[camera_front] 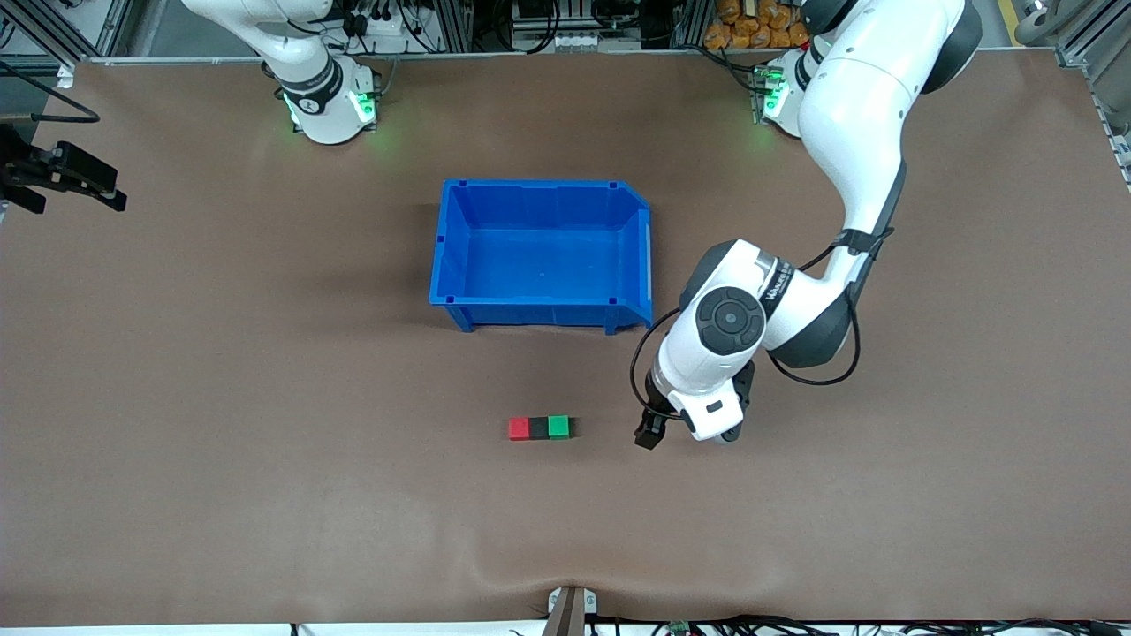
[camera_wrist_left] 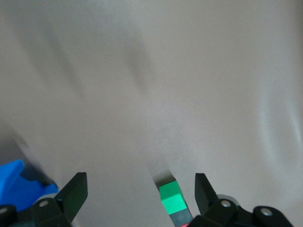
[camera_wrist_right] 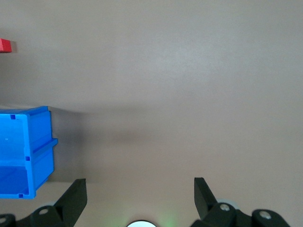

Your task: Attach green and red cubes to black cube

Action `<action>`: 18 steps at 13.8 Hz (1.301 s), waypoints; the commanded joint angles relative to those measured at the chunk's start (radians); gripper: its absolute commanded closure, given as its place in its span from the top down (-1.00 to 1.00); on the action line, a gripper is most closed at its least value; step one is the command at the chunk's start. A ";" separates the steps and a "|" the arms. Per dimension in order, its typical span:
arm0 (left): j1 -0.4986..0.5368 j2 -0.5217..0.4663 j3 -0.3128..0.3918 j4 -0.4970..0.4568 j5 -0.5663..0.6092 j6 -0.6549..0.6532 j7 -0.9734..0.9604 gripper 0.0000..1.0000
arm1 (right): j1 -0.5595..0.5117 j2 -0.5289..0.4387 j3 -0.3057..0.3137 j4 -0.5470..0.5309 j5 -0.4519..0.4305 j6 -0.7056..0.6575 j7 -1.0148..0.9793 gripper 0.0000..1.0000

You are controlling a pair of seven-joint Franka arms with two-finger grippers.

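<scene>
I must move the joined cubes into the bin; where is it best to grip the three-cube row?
Probably grip the black cube, the middle of the row, from straight above, fingers on its two free sides, the ones toward and away from the front camera. The red cube and green cube cover its other sides, and a centred grip should keep the row level.

Left gripper (camera_wrist_left: 140, 188) has its fingers (camera_wrist_left: 75, 191) spread wide with nothing in them, just brown table (camera_wrist_left: 189, 71) under it. Green cube (camera_wrist_left: 171, 197) sits between the fingertips, black cube (camera_wrist_left: 180, 218) touching it, blue bin (camera_wrist_left: 16, 187) corner poking in.
</scene>
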 commanded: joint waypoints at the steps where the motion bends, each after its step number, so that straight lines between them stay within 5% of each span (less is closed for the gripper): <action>1: 0.018 -0.050 -0.001 -0.026 0.024 -0.068 0.052 1.00 | 0.008 -0.001 -0.005 0.004 -0.010 -0.006 -0.005 1.00; 18: 0.091 -0.246 -0.002 -0.194 0.024 -0.137 0.279 1.00 | 0.008 -0.001 -0.005 0.004 -0.010 -0.006 -0.006 1.00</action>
